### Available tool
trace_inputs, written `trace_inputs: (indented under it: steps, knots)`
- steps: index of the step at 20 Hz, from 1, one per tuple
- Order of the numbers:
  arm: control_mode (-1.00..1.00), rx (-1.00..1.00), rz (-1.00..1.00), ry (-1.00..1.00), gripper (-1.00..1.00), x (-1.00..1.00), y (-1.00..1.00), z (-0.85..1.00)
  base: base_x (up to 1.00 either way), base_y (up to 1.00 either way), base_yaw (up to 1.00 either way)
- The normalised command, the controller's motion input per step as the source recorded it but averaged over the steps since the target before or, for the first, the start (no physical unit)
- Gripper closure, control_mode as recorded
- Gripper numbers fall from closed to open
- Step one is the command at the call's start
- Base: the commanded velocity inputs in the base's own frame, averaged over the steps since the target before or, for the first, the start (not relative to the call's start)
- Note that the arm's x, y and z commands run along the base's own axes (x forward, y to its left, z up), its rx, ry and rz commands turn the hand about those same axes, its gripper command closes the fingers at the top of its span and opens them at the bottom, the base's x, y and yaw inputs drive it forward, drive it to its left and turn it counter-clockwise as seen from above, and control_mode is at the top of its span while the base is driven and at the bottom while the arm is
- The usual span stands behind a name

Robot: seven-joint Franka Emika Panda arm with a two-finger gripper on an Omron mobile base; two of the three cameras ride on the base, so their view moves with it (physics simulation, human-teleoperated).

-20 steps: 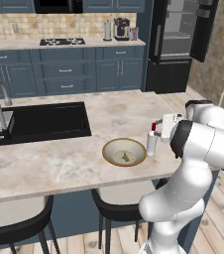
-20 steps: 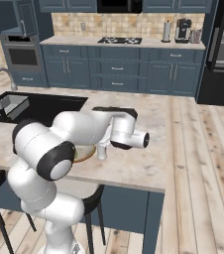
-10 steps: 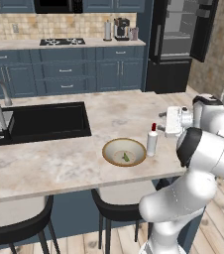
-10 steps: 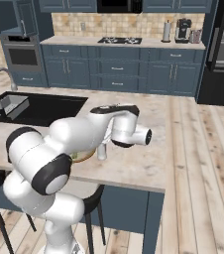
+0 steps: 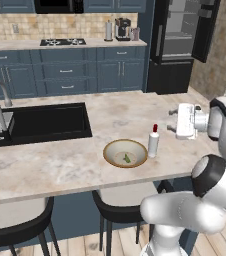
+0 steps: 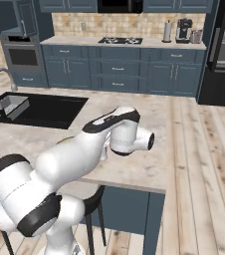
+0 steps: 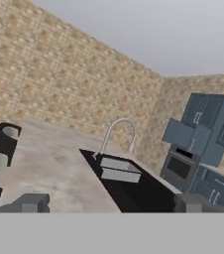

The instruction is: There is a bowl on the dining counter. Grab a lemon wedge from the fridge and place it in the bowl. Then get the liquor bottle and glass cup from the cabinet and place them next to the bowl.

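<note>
Standing upright at centre of the left base view, the liquor bottle (image 5: 154,142) is resting just beside the bowl (image 5: 125,153) holding the lemon wedge (image 5: 127,158), while the gripper (image 5: 173,121), right of it, is hovering with jaws spread wide and empty, presumably freed for the glass cup.

- bowl (image 6: 68,142) in the right base view: mostly behind the arm, just a sliver showing
- liquor bottle (image 5: 153,142): label too small to read
- sink (image 5: 35,122): cut by the left edge
</note>
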Motion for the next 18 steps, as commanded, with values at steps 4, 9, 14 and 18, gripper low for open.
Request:
trace_inputs:
  steps: [4,9,14,18]
  knots:
    - [-1.0,0.0,-0.11,0.01,-1.0,-0.59,0.1,0.55,0.0,0.0,0.0]
    - [-1.0,-0.01,-0.14,0.11,-1.0,-0.47,0.23,0.74,0.0,0.0,0.0]
    - [-1.0,-0.02,-0.15,0.23,-1.0,-0.47,0.24,0.75,0.0,0.0,0.0]
    - [-1.0,-0.03,-0.17,0.24,-1.0,-0.41,0.22,0.53,0.0,0.0,0.0]
